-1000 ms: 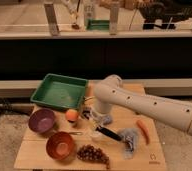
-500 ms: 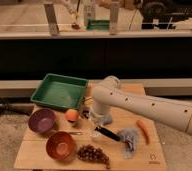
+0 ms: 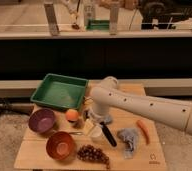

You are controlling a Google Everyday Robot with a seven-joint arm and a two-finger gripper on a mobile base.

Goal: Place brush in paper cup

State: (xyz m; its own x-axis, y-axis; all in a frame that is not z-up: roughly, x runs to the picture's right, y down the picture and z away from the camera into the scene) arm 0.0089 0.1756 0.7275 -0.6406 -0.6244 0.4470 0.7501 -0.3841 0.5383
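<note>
One arm (image 3: 154, 107) reaches in from right, bent down over paper cup (image 3: 95, 131) — fingers (image 3: 90, 118) spread wide, holding nothing.

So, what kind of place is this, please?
Probably a robot test room: a wooden table with a green tray, bowls and toy-like food, below a glass partition. The gripper hangs above the table.

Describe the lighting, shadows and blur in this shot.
Camera view: warm, dim light on the wooden table; soft overall, edges fuzzy; dark band behind, brighter background above; the arm shadows the end effector beside the paper cup; the brush reads as a dark streak.
</note>
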